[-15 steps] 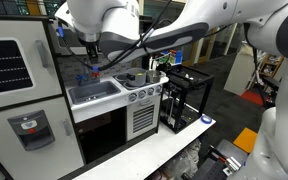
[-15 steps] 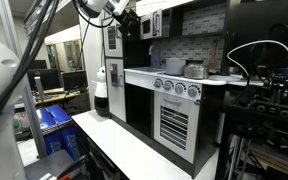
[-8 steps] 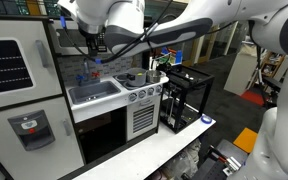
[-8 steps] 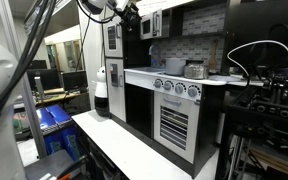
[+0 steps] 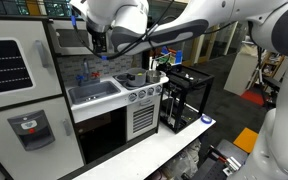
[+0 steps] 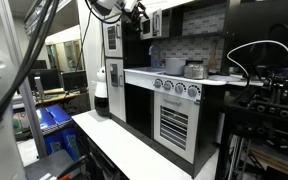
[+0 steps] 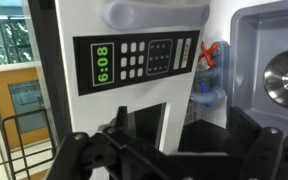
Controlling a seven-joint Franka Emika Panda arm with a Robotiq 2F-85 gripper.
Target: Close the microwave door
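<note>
Wrist view, fingers (image 7: 169, 158) spread wide, empty, dark, blurred, microwave door (image 5: 72, 40) partly behind arm (image 5: 119, 20)

The gripper (image 6: 136, 12) hangs high beside the microwave door (image 6: 147, 26), fully open. A silver pot (image 6: 195, 69) sits on the stove (image 6: 174, 88).

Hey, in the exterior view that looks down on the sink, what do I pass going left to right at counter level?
white fridge door with the dark grille → sink → row of stove knobs → black open-frame box
</note>
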